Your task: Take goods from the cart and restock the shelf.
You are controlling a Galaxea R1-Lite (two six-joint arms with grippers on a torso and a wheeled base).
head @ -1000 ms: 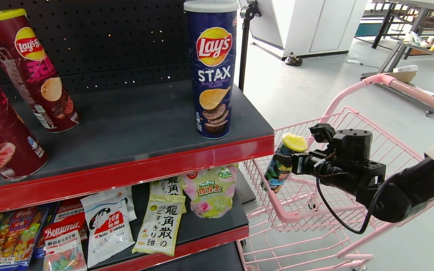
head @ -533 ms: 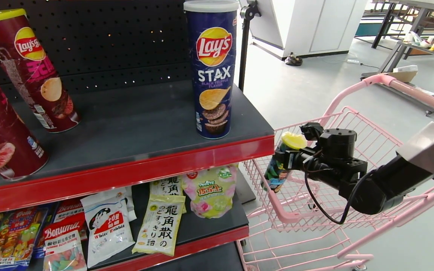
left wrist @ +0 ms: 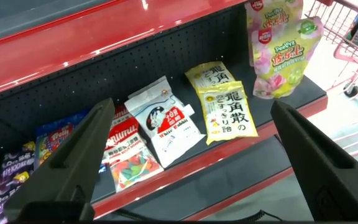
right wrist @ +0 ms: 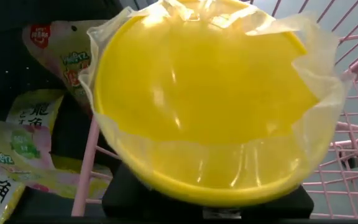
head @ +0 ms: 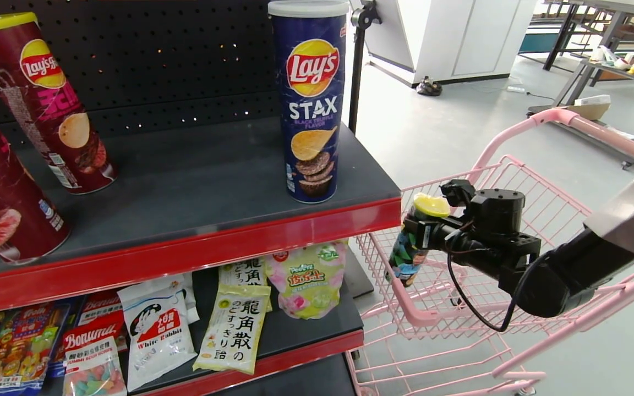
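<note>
- Right gripper [head: 415,234] is out by the cart [head: 494,165], jaws pinching a small patterned can [head: 405,257] just under its yellow lid [head: 431,205]
- Can still rests in the cart, a little tilted, lid uppermost, at the cart's corner nearest the shelf [head: 212,250]
- Lid sits about level with the red front edge of the upper board, just beside the shelf's right end, not touching it
- Right wrist view: the lid [right wrist: 210,106] up close under a clear film, pink wire and bags behind
- Upper board: a tall blue tube [head: 309,104] upright near the right end, two red tubes [head: 47,104] over on the left, with open board between
- Left gripper [left wrist: 191,106] is low, facing the lower board, jaws spread wide with nothing between them
- Ahead of it lie flat bags: a white one [left wrist: 166,121], a yellow one [left wrist: 225,106], a pink-green pouch [left wrist: 278,50] near the right end
</note>
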